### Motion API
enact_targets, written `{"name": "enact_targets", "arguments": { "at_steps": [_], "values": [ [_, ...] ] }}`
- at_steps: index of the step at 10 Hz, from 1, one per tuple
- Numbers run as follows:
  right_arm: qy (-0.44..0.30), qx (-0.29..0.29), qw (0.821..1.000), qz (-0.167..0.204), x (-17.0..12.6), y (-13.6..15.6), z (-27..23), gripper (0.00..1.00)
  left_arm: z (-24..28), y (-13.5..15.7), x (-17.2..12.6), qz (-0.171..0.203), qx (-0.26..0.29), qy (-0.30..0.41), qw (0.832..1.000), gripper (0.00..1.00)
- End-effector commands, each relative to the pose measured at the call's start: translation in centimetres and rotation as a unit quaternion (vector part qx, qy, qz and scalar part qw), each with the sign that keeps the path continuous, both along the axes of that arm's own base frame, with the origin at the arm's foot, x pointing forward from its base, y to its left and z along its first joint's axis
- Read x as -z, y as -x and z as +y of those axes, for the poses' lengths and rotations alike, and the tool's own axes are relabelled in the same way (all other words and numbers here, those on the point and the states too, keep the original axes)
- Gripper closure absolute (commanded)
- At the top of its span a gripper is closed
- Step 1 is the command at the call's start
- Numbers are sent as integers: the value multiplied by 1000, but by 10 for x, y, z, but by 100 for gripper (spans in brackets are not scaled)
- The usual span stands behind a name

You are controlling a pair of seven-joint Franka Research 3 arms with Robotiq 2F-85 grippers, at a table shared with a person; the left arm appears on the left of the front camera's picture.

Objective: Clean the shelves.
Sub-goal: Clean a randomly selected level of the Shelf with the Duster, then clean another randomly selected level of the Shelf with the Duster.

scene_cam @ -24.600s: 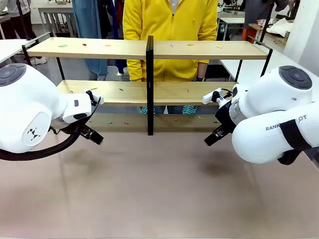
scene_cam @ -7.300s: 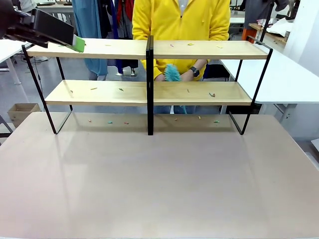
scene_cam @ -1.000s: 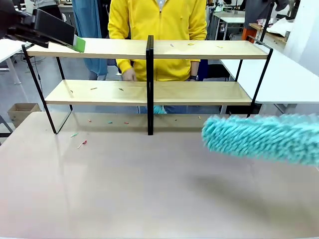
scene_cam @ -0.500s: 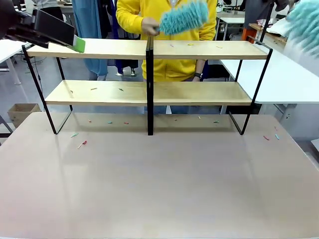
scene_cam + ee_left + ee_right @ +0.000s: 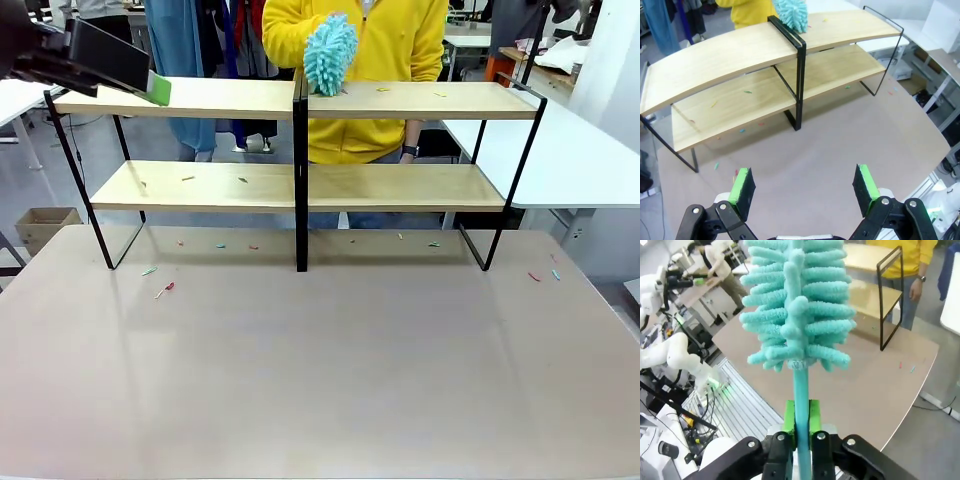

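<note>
right hand (image 5: 801,417) grips duster (image 5: 797,305) | second duster (image 5: 329,52) on shelves (image 5: 420,100) | left hand (image 5: 805,186) spread

The two-tier shelves (image 5: 400,100) of light wooden boards on a thin black metal frame stand at the far side of the beige table (image 5: 320,400), with the person in a yellow jacket (image 5: 350,130) behind them. The person's teal fluffy duster (image 5: 328,52) is at the top board, just right of the centre post. Small scraps (image 5: 160,290) lie on the table before both shelf ends, and my own teal duster (image 5: 795,305) stands between the fingers of my right gripper (image 5: 801,420).
</note>
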State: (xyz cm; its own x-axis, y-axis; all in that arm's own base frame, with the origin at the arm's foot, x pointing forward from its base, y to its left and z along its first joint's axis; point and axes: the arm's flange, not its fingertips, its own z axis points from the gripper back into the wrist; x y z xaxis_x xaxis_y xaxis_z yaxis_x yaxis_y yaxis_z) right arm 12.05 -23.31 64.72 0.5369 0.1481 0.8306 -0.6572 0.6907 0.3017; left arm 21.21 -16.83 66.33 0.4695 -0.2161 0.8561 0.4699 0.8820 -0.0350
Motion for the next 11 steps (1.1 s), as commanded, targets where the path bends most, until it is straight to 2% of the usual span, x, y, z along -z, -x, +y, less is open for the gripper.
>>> {"name": "enact_targets", "arguments": {
  "at_steps": [1, 11],
  "values": [
    [23, -3, 1000, 11, -8, 13, -3, 100, 1, 0, 1, -3, 0, 2, 1000, 0],
    [23, -3, 1000, 11, -8, 13, -3, 100, 1, 0, 1, -3, 0, 2, 1000, 0]
  ]
}}
